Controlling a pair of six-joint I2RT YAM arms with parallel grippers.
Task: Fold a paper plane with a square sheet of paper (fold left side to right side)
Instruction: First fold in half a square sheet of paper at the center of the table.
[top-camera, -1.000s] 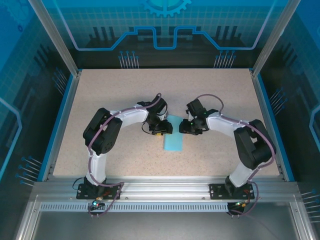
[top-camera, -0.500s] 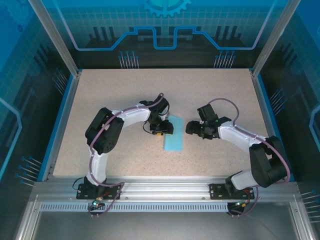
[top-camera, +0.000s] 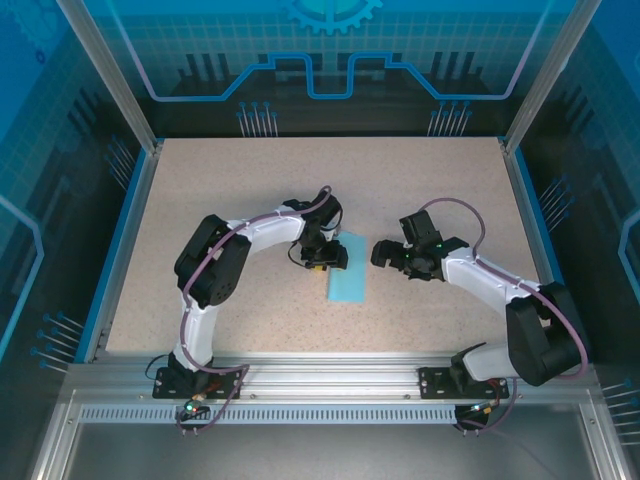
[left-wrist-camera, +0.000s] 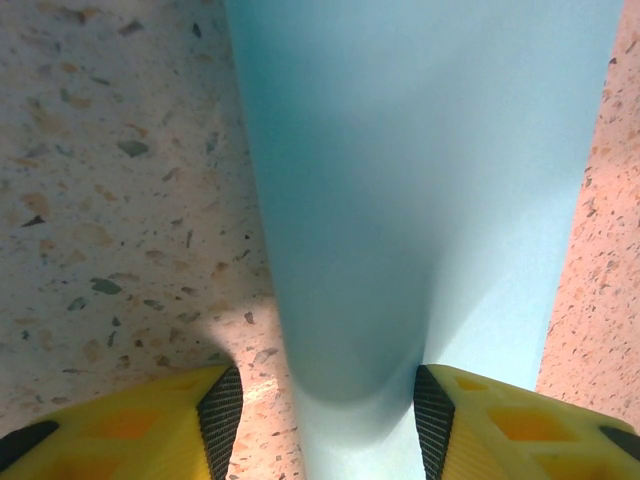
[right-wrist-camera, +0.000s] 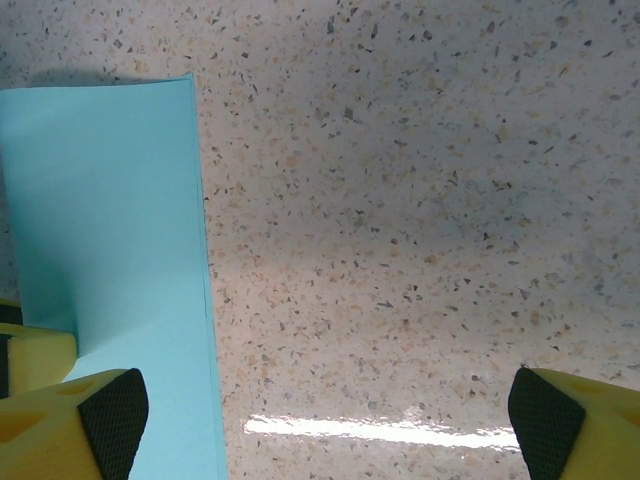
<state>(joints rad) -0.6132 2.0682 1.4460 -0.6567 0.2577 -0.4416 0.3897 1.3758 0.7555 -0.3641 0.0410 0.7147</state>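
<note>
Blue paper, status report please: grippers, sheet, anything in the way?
Left gripper straddling the left edge of the folded sheet, grip unclear. Right gripper open beside it, over tabletop. Nothing in the way.

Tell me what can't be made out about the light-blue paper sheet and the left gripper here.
Left wrist view: whether the left gripper pinches the light-blue folded paper sheet or just straddles it; the bottom edge cuts off its near end.
Right wrist view: the sheet's left part runs off the frame's left edge.
Top external view: any creases are too small to see; the left gripper covers the sheet's far left corner.
</note>
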